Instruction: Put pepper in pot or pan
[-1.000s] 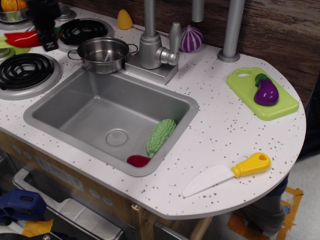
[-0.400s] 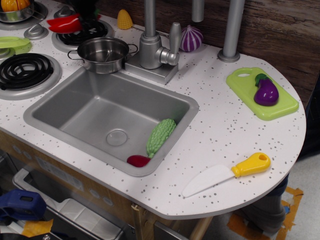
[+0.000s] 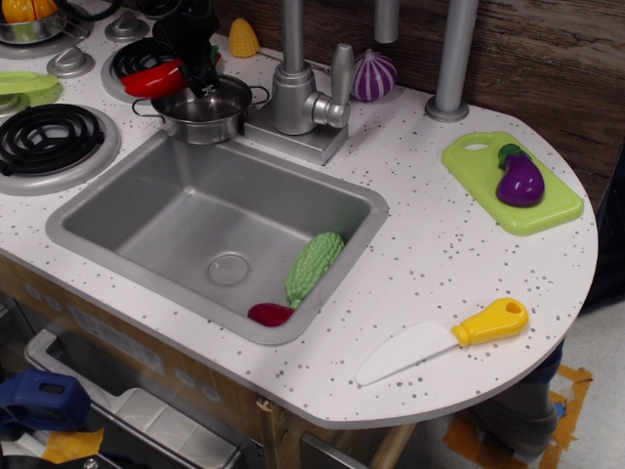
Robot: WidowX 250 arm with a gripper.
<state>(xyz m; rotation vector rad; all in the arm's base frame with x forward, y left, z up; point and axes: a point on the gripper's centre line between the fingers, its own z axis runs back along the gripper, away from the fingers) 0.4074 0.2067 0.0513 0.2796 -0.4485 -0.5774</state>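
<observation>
Overhead, the claw (image 3: 192, 70) clamps the pepper (image 3: 154, 80) above the pot (image 3: 203, 107) on a speckled white counter (image 3: 439, 264).

**Surfaces and finishes**

Pot (image 3: 207, 109): shiny steel, mirror-bright. Pepper (image 3: 153, 80): glossy red plastic. Sink basin (image 3: 146, 200): matt grey, smooth. Countertop (image 3: 459, 259): white, speckled, satin. Gourd (image 3: 313, 268): bumpy green plastic. Back wall (image 3: 557, 59): dark wood grain. Knife (image 3: 444, 339): smooth plastic, yellow handle.
</observation>
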